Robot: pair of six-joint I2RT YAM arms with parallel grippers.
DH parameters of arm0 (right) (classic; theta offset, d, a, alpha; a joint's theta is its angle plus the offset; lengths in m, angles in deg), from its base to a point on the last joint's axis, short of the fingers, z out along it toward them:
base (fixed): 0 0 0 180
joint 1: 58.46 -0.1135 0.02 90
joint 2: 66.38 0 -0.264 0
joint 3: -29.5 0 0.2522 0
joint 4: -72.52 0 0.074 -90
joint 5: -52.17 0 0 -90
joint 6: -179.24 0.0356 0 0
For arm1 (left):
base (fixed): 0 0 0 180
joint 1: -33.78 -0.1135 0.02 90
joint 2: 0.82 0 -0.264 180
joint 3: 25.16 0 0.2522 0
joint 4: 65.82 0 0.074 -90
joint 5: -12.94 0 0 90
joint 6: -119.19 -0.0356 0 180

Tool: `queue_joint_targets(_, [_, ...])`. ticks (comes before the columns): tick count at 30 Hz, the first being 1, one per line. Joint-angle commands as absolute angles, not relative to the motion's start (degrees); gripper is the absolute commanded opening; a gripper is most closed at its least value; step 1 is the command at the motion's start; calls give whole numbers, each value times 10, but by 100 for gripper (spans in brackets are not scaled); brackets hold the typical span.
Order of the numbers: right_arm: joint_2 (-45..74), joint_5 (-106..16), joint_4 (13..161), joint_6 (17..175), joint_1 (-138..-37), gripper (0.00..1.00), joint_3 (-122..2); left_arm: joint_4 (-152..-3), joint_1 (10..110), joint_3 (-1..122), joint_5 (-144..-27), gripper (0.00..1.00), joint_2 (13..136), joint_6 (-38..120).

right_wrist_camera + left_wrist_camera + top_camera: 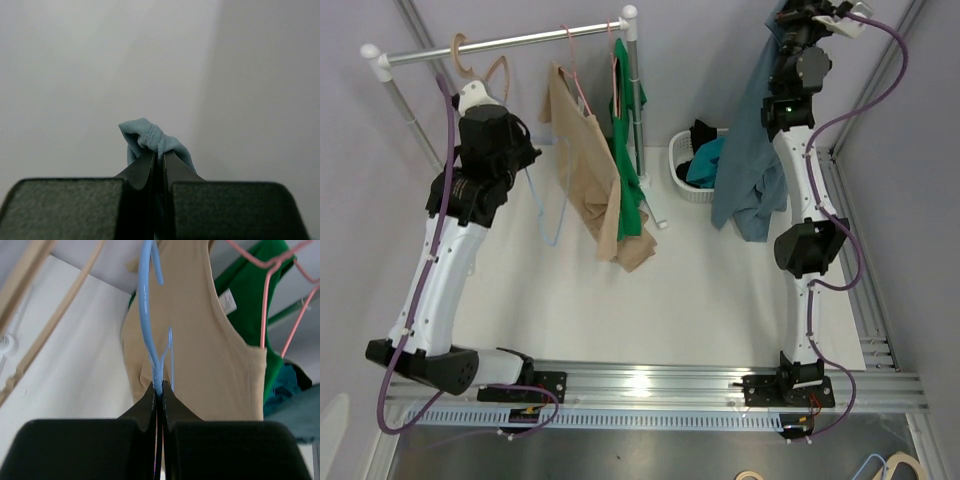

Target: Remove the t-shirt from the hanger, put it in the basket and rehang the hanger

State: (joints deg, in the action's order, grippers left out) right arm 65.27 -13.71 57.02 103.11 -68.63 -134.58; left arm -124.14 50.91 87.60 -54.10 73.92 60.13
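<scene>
Left tool (pixel 159 388) pinches blue hanger (pixel 145 305); right tool (pixel 159 157) grips teal t-shirt (pixel 740 170), seen whole only overhead.

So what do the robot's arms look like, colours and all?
The left arm and right arm have slim white links joined by chunky black joint housings, with a purple cable looping along each. The left end effector and right end effector are black, with wedge-shaped fingers.

Readable text: none in any view.
Neck tag (pixel 228 301): white, sewn inside the beige shirt (pixel 241 276) collar; its print is too small to read.
</scene>
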Motion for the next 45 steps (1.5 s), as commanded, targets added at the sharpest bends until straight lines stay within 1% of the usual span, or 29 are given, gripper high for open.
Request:
queue_joint_targets(1, [644,-156,557,1128,-661,0,-1373,-1160,479,931,-529,1,767,591])
queue_joint_targets(3, [654,-185,615,1142,-651,0,-1356,-1147,455,948,-538,1,791,589])
queue_joint_targets(4, [655,-199,662,1146,-645,0,-1338,-1143,449,977,-539,1,812,584])
queue_joint_targets(5, [650,-213,684,1151,-644,0,-1292,-1136,446,985,-537,1,821,574])
queue_joint_targets(8, [633,-274,776,1150,-647,0,-1213,-1111,440,1017,-526,1,850,530])
queue_joint_targets(9, [625,-285,801,1155,-649,0,-1166,-1105,437,1028,-525,1,857,514])
queue_joint_targets(10, [623,-291,856,1166,-649,0,-1149,-1096,435,1033,-531,1,863,506])
queue_joint_targets(12, [636,-344,950,1195,-648,0,-1125,-1086,421,1049,-574,1,881,498])
queue_joint_targets(14, [657,-370,1024,1211,-649,0,-1129,-1082,406,1055,-613,1,893,503])
queue_joint_targets(15, [682,-417,1080,1209,-650,0,-1131,-1080,393,1066,-653,1,906,506])
queue_joint_targets(18, [712,-458,1165,1198,-650,0,-1135,-1062,380,1069,-698,1,922,492])
queue_joint_targets(20, [701,-455,1163,1192,-651,1,-1081,-1055,379,1074,-705,1,930,470])
queue_joint_targets(21, [684,-450,1124,1188,-654,4,-1046,-1053,377,1079,-706,1,939,463])
queue_joint_targets(22, [639,-444,1096,1187,-655,17,-969,-1052,376,1084,-711,1,942,457])
queue_joint_targets(24, [596,-405,1043,1185,-658,44,-915,-1047,372,1088,-729,1,952,445])
queue_joint_targets(25, [565,-383,1034,1182,-658,75,-892,-1037,371,1086,-735,1,954,434])
queue_joint_targets(26, [554,-381,1034,1176,-658,80,-892,-1037,371,1087,-734,1,957,431])
queue_joint_targets(30, [510,-379,1060,1141,-662,84,-924,-1027,362,1097,-741,1,980,427])
queue_joint_targets(33, [450,-354,1047,1108,-677,86,-905,-1034,357,1121,-728,1,1003,426])
queue_joint_targets(34, [433,-350,1040,1100,-681,95,-896,-1025,356,1121,-728,1,1003,424])
queue_joint_targets(41, [332,-358,999,1081,-684,95,-805,-1005,357,1116,-663,1,994,386])
queue_joint_targets(44, [313,-365,980,1087,-681,95,-773,-988,357,1088,-657,1,971,385])
queue_joint_targets(45, [316,-367,980,1088,-681,95,-772,-978,357,1050,-661,1,947,386])
